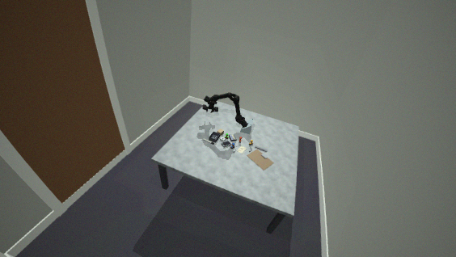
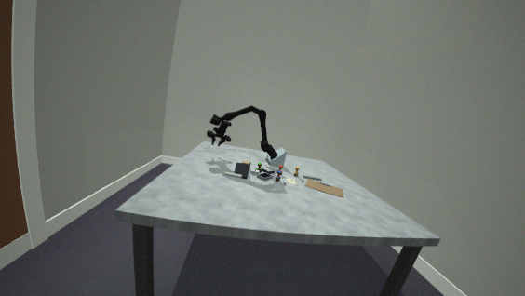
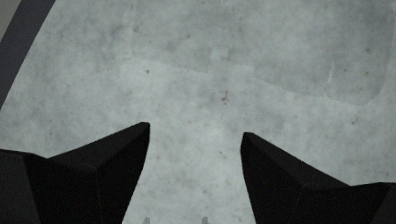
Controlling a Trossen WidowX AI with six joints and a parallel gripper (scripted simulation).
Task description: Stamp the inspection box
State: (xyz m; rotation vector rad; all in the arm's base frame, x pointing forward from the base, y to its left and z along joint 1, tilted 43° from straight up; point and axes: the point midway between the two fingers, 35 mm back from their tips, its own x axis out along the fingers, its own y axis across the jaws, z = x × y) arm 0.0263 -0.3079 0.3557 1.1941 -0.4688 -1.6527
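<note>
Bench [image 1: 279, 178] [image 2: 223, 205] [image 3: 190, 100]: pale mottled grey top, dark legs, standing on a dark floor [image 1: 101, 186] [image 2: 93, 251]. Plain grey walls; brown panel [image 1: 52, 81] [image 2: 6, 140] at the left of the top view.

End effector [image 1: 210, 110] [image 2: 216, 143] [image 3: 196, 136]: spread about halfway, nothing between the fingertips, touching nothing. It's up above the bench, near the far-left corner in the exterior view. Fingers point down at bare top.

Small stuff is clustered between the arm's foot and the bench middle: green-, red-, blue- and yellow-topped upright pieces. Can't tell which is the PASS stamp; too small to read. Dark open case [image 1: 225, 144] [image 2: 264, 176], maybe the ink pad, sits in the cluster. Pale yellow card [image 1: 242, 149] [image 2: 291, 181] lies just beside the blue-topped piece [image 1: 233, 145] [image 2: 278, 176]; print not readable.

Brown board [image 1: 260, 160] [image 2: 324, 188] lies toward the right edge. Upright pieces stand close around the case and card, tight for access.
</note>
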